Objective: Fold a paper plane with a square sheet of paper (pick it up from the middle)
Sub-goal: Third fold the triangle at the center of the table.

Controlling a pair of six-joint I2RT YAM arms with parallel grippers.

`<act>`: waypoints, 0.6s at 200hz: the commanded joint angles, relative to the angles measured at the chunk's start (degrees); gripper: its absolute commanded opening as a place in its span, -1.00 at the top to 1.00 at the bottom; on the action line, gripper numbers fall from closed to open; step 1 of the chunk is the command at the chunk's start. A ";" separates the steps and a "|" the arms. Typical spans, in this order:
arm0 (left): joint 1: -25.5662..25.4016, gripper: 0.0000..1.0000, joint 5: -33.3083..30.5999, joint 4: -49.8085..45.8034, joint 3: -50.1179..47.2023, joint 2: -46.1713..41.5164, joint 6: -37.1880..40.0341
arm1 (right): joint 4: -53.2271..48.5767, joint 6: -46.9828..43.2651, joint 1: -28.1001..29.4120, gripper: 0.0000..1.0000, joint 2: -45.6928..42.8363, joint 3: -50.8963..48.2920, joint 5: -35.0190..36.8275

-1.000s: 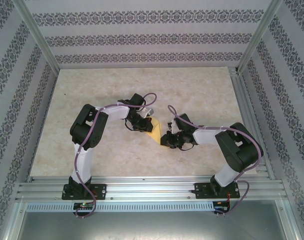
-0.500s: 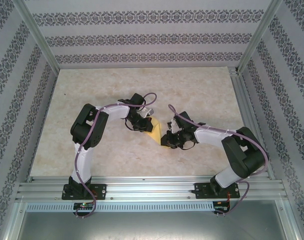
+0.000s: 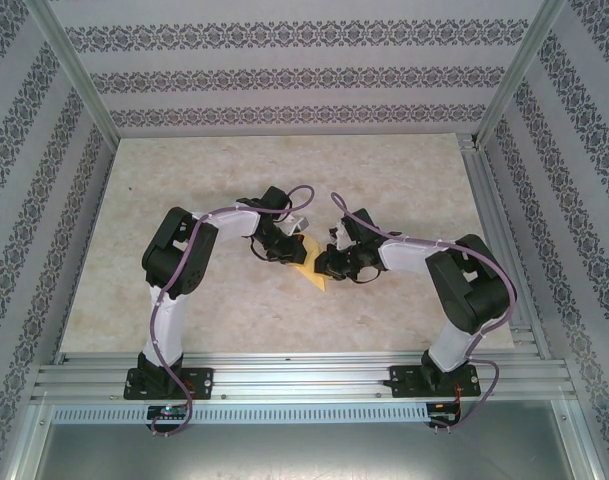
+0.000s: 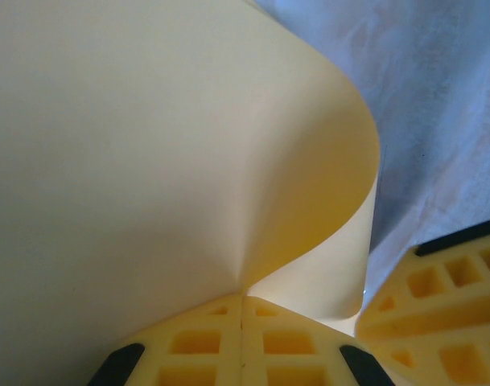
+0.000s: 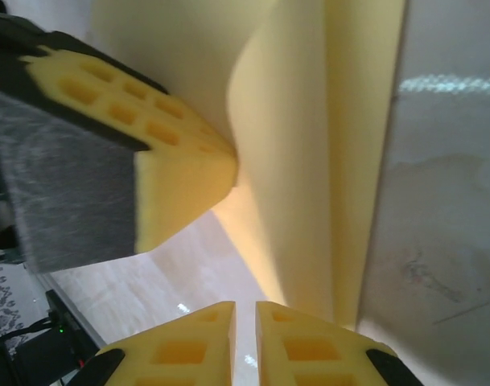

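Mid-table hold: the left gripper (image 4: 242,322) is clamped on the square sheet of paper (image 4: 148,161).
You see its fingers pressed together on a pinch of the pale-yellow sheet, which curls up over them. The right gripper (image 5: 245,331) stands just beside, fingers almost together with a thin slit; no paper lies between. Both arms bend at the elbow and reach inward over the middle of the table (image 3: 404,180).
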 commanded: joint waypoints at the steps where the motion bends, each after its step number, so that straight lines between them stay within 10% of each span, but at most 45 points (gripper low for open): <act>1: 0.39 0.96 -3.49 -2.07 -0.12 3.65 2.32 | 0.36 -0.34 -0.95 0.71 2.00 1.70 2.24; 120: 0.43 0.96 -3.99 -2.57 0.49 4.25 2.49 | -0.68 -0.59 -2.43 0.69 -0.82 5.37 -1.20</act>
